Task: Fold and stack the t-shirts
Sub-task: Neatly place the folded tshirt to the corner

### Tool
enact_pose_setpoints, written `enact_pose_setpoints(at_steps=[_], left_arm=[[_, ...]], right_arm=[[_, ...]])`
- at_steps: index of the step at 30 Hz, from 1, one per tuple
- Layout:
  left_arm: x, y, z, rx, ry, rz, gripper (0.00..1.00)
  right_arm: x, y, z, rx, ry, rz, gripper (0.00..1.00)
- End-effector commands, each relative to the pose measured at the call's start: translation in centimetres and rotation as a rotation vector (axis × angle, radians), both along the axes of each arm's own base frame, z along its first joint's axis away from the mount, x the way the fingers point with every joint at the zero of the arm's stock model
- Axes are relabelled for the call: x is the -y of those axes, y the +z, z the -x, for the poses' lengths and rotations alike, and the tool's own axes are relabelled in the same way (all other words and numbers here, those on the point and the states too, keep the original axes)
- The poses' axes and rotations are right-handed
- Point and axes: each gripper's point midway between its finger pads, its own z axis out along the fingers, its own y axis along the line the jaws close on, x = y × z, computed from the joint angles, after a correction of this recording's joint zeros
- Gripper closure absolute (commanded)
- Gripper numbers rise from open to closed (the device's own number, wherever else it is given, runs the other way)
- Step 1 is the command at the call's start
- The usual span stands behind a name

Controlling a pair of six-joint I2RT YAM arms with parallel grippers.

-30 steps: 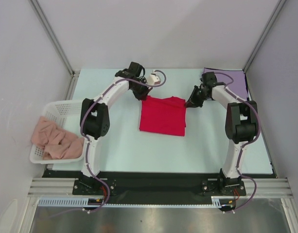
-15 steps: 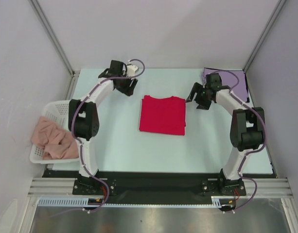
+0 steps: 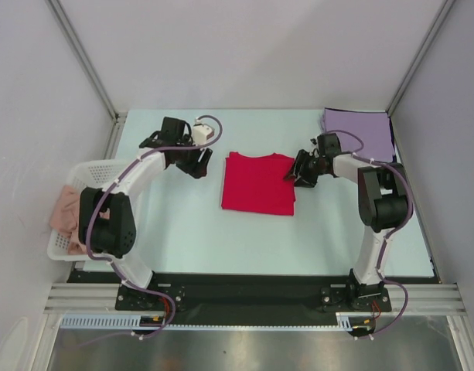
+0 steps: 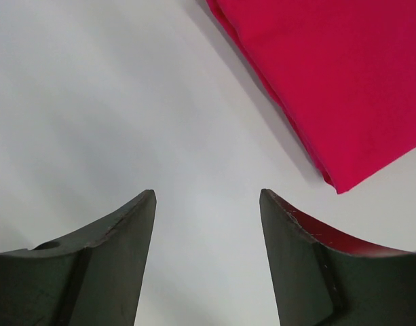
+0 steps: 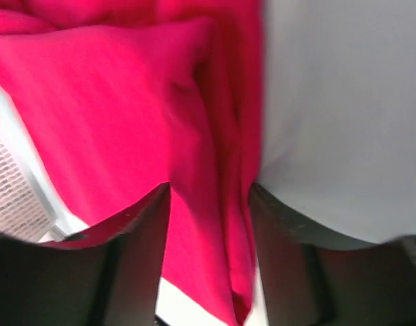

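red tee: folded into a rough rectangle, flat on the table, about midway between the two arms. its far edge is a little uneven and its right edge shows stacked layers.
red tee up close: in the right wrist view the cloth lies in soft folds, blurred. in the left wrist view one corner shows at the upper right, lying flat.
right gripper: low at the far right corner of the red tee. its fingers are parted and straddle the tee's edge, and red cloth fills the gap between them. i cannot tell whether they press on it.
left gripper: just left of the red tee's far left corner, apart from it. its fingers are spread wide with only bare table between them, and it holds nothing.
lavender tee: folded square, flat in the far right corner of the table, well apart from the red tee and behind the right arm.
basket: white mesh, at the left edge of the table beside the left arm.
pink cloth: crumpled in the basket, spilling over its left rim.
table: pale, plain surface under everything.
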Motion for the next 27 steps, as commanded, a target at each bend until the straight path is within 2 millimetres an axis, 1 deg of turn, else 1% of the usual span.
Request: enact_pose_setpoints(at_steps=[1,2,3,4,5,6,7,9,10,11,12,13,15,16,17,18,19,20,21,22,23,24,25,26,27], left_arm=[[-0.3,2.1,0.2,0.069,-0.008,0.03,0.32],[-0.4,2.1,0.4,0.071,-0.004,0.03,0.32],[-0.7,2.1,0.5,0.066,0.003,0.033,0.32],[-0.7,2.1,0.7,0.065,0.003,0.036,0.32],[-0.8,2.2,0.7,0.066,0.004,0.043,0.32],[-1.1,2.5,0.7,0.074,0.014,0.042,0.32],[-1.3,2.8,0.8,0.078,0.017,0.043,0.32],[-1.9,2.8,1.0,0.078,0.021,0.028,0.32],[-2.1,2.9,1.0,0.082,0.025,0.021,0.32],[-2.4,2.9,1.0,0.086,0.03,0.011,0.32],[-2.7,2.8,1.0,0.088,0.034,-0.004,0.32],[-2.9,3.1,1.0,0.097,0.037,-0.009,0.32],[-3.5,3.2,0.8,0.106,0.047,-0.031,0.32],[-3.6,3.4,0.7,0.115,0.05,-0.038,0.32],[-3.8,3.5,0.7,0.119,0.052,-0.047,0.32],[-4.0,3.5,0.7,0.122,0.052,-0.057,0.32],[-4.4,3.6,0.5,0.128,0.062,-0.072,0.32],[-4.4,3.6,0.5,0.131,0.06,-0.075,0.32],[-4.5,3.5,0.5,0.13,0.061,-0.081,0.32],[-4.7,3.5,0.4,0.129,0.067,-0.091,0.32],[-4.8,3.4,0.4,0.125,0.069,-0.096,0.32],[-4.9,3.4,0.3,0.129,0.069,-0.104,0.32],[-5.0,3.2,0.3,0.128,0.072,-0.112,0.32],[-5.1,3.3,0.2,0.133,0.076,-0.118,0.32],[-5.2,3.2,0.1,0.131,0.077,-0.125,0.33]], right_arm=[[-2.1,-1.3,-0.6,-0.007,0.034,-0.14,0.48],[-2.1,-1.5,-0.7,-0.01,0.03,-0.15,0.63],[-2.0,-1.7,-0.9,-0.021,0.014,-0.159,0.72],[-2.0,-1.4,-1.4,-0.005,0.01,-0.176,0.81],[-1.9,-1.1,-1.7,0.001,0.006,-0.185,0.99],[-1.3,-0.8,-2.2,0.006,-0.006,-0.19,1.0],[-1.1,-0.1,-2.9,0.026,0.002,-0.181,1.0],[-0.4,0.9,-4.0,0.059,0.014,-0.163,1.0],[0.3,0.7,-4.0,0.059,0.048,-0.125,1.0],[0.5,2.2,-5.6,0.106,0.071,-0.104,1.0],[0.8,2.7,-6.3,0.127,0.096,-0.07,1.0],[1.9,2.6,-7.0,0.124,0.123,0.012,1.0],[3.0,2.9,-8.0,0.138,0.159,0.085,1.0],[4.2,1.5,-7.6,0.078,0.156,0.143,1.0],[5.1,3.5,-9.5,0.151,0.18,0.194,1.0],[5.7,3.6,-10.0,0.145,0.179,0.229,1.0],[7.0,3.9,-10.1,0.124,0.164,0.293,1.0],[7.9,3.8,-10.7,0.123,0.165,0.329,1.0],[8.4,6.0,-12.1,0.167,0.152,0.353,1.0],[9.4,6.7,-12.8,0.18,0.123,0.401,1.0],[10.3,6.8,-13.4,0.179,0.104,0.424,1.0],[11.0,9.0,-14.4,0.223,0.086,0.452,1.0],[12.1,9.4,-14.9,0.227,0.065,0.501,1.0],[12.6,10.3,-15.3,0.244,0.054,0.529,1.0],[13.4,10.3,-15.3,0.231,0.055,0.559,1.0]])
